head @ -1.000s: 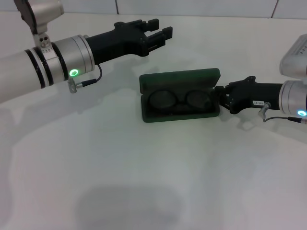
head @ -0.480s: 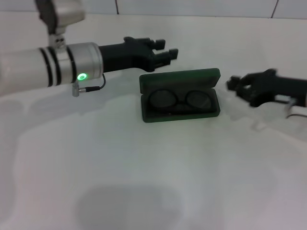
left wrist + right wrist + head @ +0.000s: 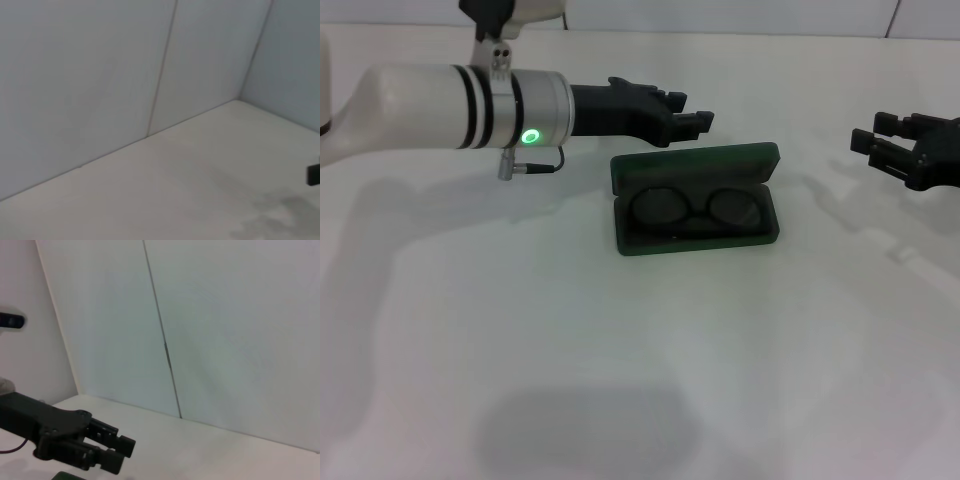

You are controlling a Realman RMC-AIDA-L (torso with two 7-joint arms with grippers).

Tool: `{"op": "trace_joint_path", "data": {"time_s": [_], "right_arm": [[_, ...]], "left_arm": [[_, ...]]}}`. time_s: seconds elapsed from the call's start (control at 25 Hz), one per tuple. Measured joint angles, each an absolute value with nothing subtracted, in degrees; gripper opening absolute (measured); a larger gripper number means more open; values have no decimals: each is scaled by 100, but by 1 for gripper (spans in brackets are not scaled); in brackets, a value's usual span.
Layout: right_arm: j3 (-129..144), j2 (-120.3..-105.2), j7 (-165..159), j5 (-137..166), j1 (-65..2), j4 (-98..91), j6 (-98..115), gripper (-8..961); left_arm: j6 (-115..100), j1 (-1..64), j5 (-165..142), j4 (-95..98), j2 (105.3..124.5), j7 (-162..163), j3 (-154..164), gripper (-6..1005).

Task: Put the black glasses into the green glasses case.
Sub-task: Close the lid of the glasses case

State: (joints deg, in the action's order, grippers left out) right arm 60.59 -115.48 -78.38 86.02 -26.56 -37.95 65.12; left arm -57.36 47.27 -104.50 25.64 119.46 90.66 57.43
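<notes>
Right pincer [image 3: 872, 142] withdrawn from green glasses case [image 3: 696, 200]

A plain white desk [image 3: 620, 380] carries 1 thing directly: the green glasses case [image 3: 695, 200], lying open near its middle.
</notes>
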Motion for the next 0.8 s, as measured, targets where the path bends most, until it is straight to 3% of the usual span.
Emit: {"op": "trace_joint_path", "data": {"time_s": [0.08,0.48,0.8], "right_arm": [[6057,-11549,-7784,8601,-2649,-3786,6513,408],[6034,-11548,-7760,8640,-2621,-3735,6554,422],[6067,-11544,-7710,8655,-2607,-3709,6521,434]], "left_arm": [[-5576,4766,-10452,2552,11951,9164,5896,484],[-5434,4748,-10440,2559,11966,9321,6623,484],[-5771,4360,-10116,2577,12002,8676,6668,485]]}}
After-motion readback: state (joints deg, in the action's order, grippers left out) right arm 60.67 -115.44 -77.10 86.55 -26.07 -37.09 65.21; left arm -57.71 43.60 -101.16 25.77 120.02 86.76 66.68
